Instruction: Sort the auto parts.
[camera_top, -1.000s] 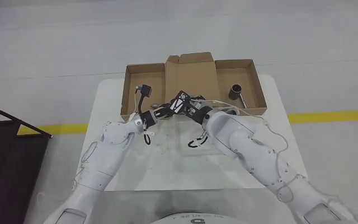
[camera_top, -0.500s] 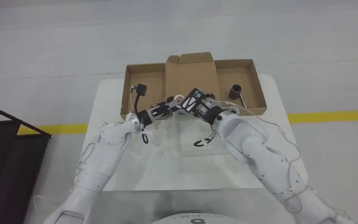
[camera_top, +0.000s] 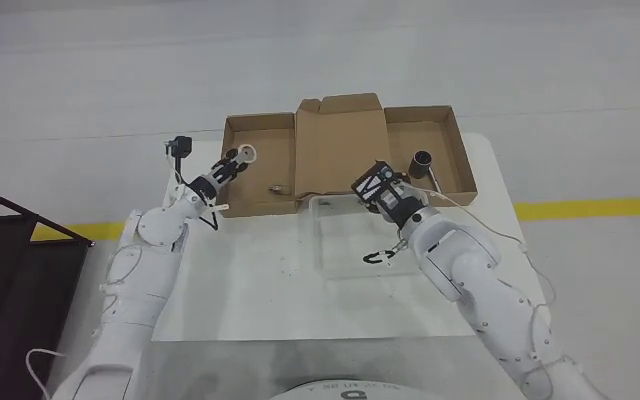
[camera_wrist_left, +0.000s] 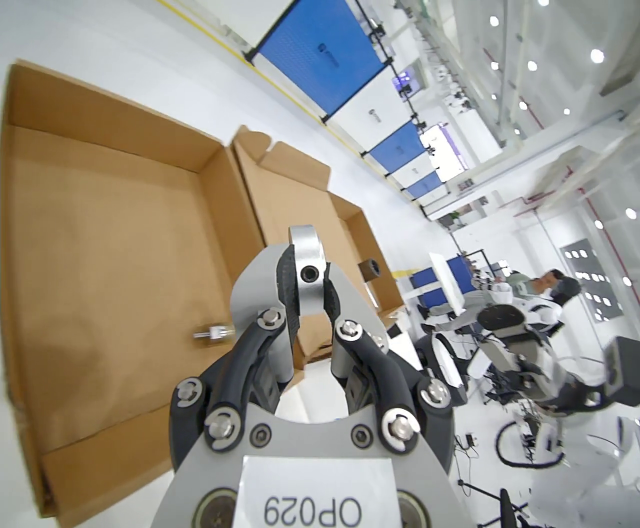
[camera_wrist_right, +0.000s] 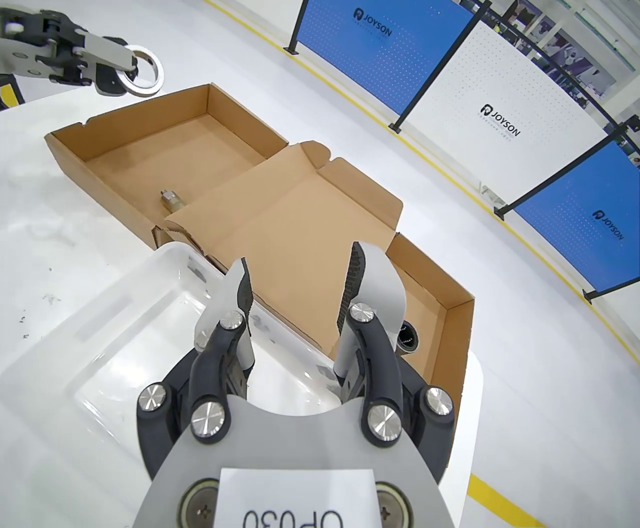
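Silver shaft collar (camera_wrist_left: 305, 240) is clamped edge-on in the left gripper (camera_wrist_left: 306, 272), raised near the outer edge of the cardboard box's (camera_top: 222, 175) left compartment. The compartment floor and its threaded fitting (camera_top: 274, 187) lie just inward. Right gripper (camera_wrist_right: 300, 285), jaws apart, hovers above the clear tray (camera_wrist_right: 115, 320).

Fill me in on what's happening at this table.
A two-armed robot is sorting parts. The left gripper is shut on a metal ring, held in the air at the left end of the cardboard box. The right gripper is open and holds nothing, over the far edge of the clear tray in front of the box. A small metal fitting lies in the box's left compartment, and a black cylinder in its right one.
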